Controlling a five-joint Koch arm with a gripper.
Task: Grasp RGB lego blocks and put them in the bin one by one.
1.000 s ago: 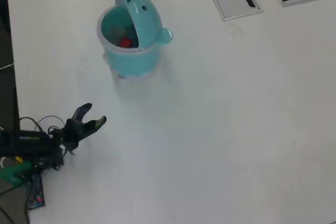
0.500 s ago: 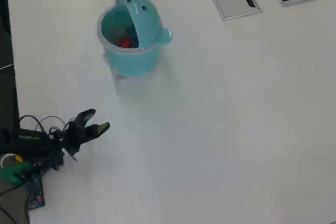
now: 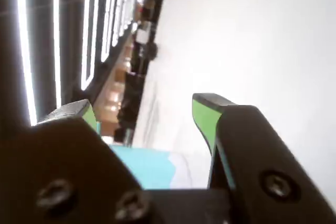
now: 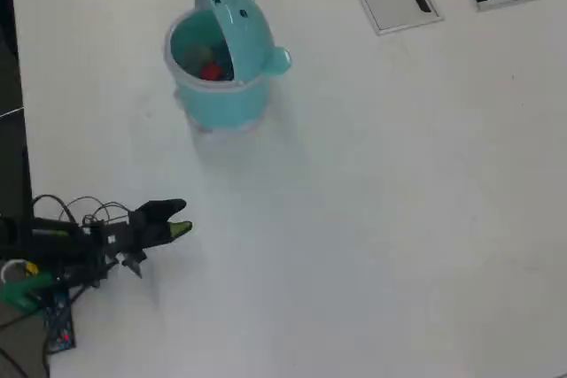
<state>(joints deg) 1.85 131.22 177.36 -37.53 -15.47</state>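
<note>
The gripper [image 4: 180, 218] sits low at the table's [image 4: 399, 219] left edge in the overhead view, jaws wide apart in the wrist view [image 3: 144, 111] and holding nothing. The bin [image 4: 221, 99] stands well apart, up and to its right, lid tipped back, a red block [image 4: 211, 71] inside.
</note>
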